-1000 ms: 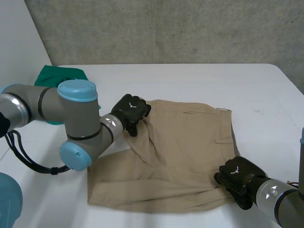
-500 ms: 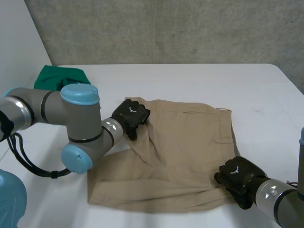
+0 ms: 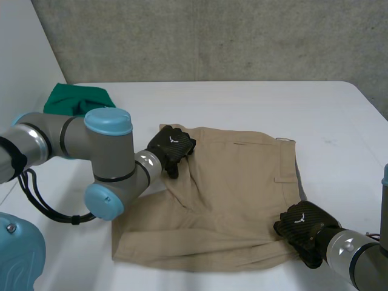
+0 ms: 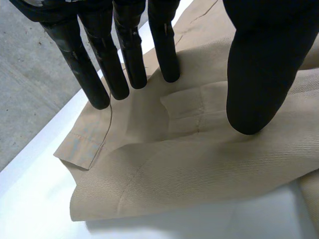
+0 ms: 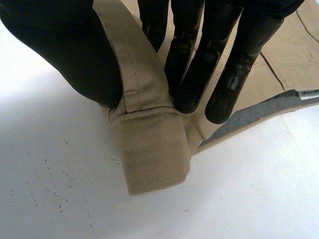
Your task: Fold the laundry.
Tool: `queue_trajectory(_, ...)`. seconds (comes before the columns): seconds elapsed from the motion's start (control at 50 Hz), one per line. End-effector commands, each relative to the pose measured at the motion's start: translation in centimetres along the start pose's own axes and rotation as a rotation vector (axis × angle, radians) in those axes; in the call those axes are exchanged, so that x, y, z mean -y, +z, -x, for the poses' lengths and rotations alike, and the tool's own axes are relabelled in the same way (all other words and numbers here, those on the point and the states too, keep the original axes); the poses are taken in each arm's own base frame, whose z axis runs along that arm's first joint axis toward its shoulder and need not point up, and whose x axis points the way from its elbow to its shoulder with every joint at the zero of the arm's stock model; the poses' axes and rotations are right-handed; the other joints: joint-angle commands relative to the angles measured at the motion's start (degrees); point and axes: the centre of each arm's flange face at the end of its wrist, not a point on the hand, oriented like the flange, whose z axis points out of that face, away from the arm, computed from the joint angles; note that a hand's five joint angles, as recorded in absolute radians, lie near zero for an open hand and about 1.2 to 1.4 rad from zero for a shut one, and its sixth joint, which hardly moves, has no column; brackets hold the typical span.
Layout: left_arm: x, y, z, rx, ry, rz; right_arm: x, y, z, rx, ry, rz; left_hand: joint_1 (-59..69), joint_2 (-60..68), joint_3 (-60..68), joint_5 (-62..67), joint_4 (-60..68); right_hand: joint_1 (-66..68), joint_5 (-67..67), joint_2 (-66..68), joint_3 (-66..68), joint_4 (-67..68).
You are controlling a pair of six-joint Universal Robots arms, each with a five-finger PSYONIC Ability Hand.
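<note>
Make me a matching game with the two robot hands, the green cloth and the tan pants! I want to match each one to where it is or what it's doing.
Things:
1. left hand
2. right hand
3. green cloth
4. tan pants

Places or states:
a. pinching a tan edge between thumb and fingers
b. bunched near the far left corner of the table
c. spread across the middle of the table
d. straight fingers resting on the pants' far left corner

Pairs: 1-d, 2-a, 3-b, 4-c
</note>
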Motion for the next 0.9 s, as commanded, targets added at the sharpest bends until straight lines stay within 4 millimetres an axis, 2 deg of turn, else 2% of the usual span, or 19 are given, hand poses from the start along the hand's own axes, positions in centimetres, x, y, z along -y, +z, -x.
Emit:
queue_trajectory(0.02,-0.5,0.4,-0.1,0.0,-0.001,0.008,-0.1,0.1,-0.3,-0.007,0.007,0.005,13.3,13.04,13.28,13.06,13.14,22.87,13.58,12.37,12.04,11.87)
queue_trajectory(0.18,-0.6,0.5,-0.1,-0.001,-0.001,0.011,-0.1,0.1,-0.2,-0.007,0.007,0.005,14.32,14.06,14.3,14.08,14.16,22.87,13.58,12.37,12.04,11.87)
queue_trajectory(0.3,-1.1,0.6,-0.4,-0.009,-0.006,0.022,-0.3,0.1,-0.1,-0.002,0.008,0.008,2.24,1.98,2.22,2.0,2.08,22.87,13.58,12.37,12.04,11.87)
queue_trajectory(0.4,-1.2,0.6,-0.5,-0.013,-0.005,0.025,-0.3,0.1,-0.1,-0.003,0.01,0.009,3.21,2.95,3.19,2.97,3.05,22.87,13.58,12.37,12.04,11.87)
queue_trajectory(0.46,-1.4,0.7,-0.6,-0.015,-0.004,0.029,-0.3,0.1,-0.1,-0.003,0.009,0.007,6.57,6.31,6.55,6.33,6.41,22.87,13.58,12.37,12.04,11.87)
queue_trajectory(0.54,-1.5,0.8,-0.6,-0.015,-0.003,0.031,-0.3,0.2,-0.1,-0.008,0.008,0.005,18.65,18.4,18.64,18.42,18.5,22.87,13.58,12.37,12.04,11.87)
queue_trajectory(0.56,-1.5,0.8,-0.6,-0.013,-0.001,0.031,-0.3,0.2,-0.1,-0.007,0.009,0.006,28.18,27.92,28.16,27.94,28.02,22.87,13.58,12.37,12.04,11.87)
queue_trajectory(0.62,-1.5,0.7,-0.4,-0.002,-0.003,0.037,-0.4,0.3,0.0,-0.006,0.008,0.006,46.2,45.94,46.18,45.96,46.04,22.87,13.58,12.37,12.04,11.87)
queue_trajectory(0.74,-2.2,-0.2,0.4,0.091,0.005,0.12,-0.4,0.3,0.0,-0.003,0.007,0.008,46.25,46.0,46.23,46.02,46.1,22.87,13.58,12.37,12.04,11.87)
queue_trajectory(0.9,-3.0,-4.3,2.5,0.193,-0.015,0.228,-0.3,0.3,-0.1,-0.005,0.005,0.003,46.25,46.0,46.23,46.02,46.1,22.87,13.58,12.37,12.04,11.87)
